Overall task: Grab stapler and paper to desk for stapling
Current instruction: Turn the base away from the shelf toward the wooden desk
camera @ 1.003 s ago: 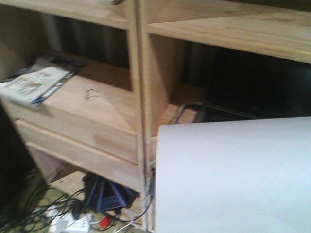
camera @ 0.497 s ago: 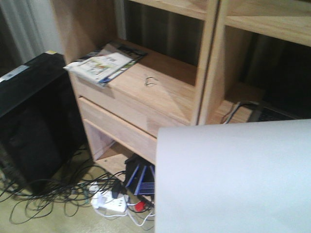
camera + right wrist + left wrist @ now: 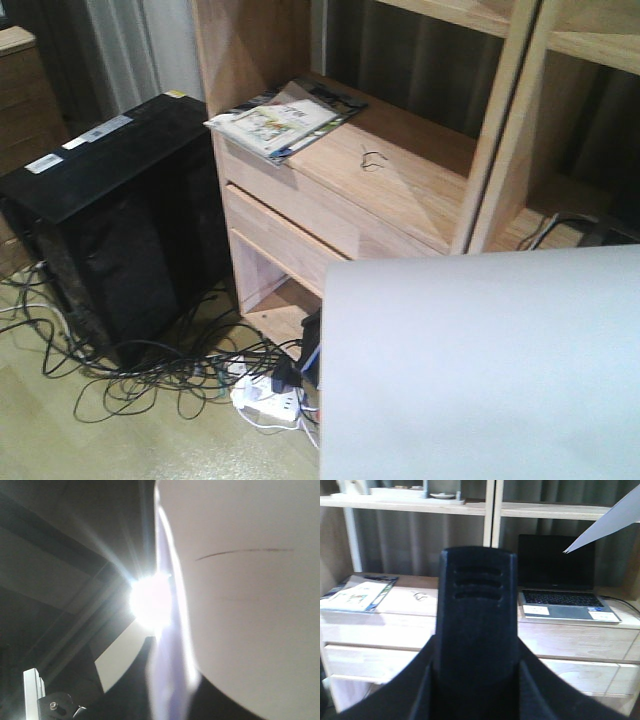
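Pale wooden shelving [image 3: 400, 190] and a cable-strewn floor [image 3: 100, 440] fill the front view; no counter shows. The paper [image 3: 480, 370] hangs aloft, curved, probably lifted clear for carrying by the right tool, whose grip is hidden. A black shape [image 3: 475, 605] blocks the left wrist view: stapler or left tool, I cannot tell.

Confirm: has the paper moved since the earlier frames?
Not within the front view: the paper has kept its place there; its left edge, earlier at the shelf upright, now sits well left of it because the shelving has shifted right in view.
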Available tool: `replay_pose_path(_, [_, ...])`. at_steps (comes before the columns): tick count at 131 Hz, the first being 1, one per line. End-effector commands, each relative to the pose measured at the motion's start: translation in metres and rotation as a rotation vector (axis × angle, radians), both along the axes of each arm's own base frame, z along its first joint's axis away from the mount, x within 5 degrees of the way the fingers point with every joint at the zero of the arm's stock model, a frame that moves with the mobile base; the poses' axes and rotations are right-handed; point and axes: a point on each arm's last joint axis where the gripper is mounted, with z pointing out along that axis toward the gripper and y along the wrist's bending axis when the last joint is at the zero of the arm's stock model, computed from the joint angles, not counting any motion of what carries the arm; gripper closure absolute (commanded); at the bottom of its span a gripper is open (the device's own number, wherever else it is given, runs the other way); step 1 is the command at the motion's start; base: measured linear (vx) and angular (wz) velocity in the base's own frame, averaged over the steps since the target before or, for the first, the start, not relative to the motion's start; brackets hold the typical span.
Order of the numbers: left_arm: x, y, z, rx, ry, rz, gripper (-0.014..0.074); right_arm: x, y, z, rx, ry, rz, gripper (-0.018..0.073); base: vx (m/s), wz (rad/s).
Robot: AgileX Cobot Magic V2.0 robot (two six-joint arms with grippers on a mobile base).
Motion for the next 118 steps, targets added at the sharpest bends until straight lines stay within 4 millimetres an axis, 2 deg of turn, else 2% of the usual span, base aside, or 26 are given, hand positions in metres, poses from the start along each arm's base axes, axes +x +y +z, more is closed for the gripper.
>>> replay_pose_path(1, [-0.0002, 0.001, 0.0185, -0.093, -0.094, 0.006, 0.0596, -0.0032, -0.0003, 0.0091, 0.006, -0.044, 0.003, 0.0565, -0.05, 0.19])
replay_pose_path(118, [-0.0002, 0.001, 0.0185, -0.093, -0.094, 0.006, 0.0596, -0.0032, -0.0003, 0.0091, 0.006, -0.044, 0.003, 0.0565, -0.07, 0.28])
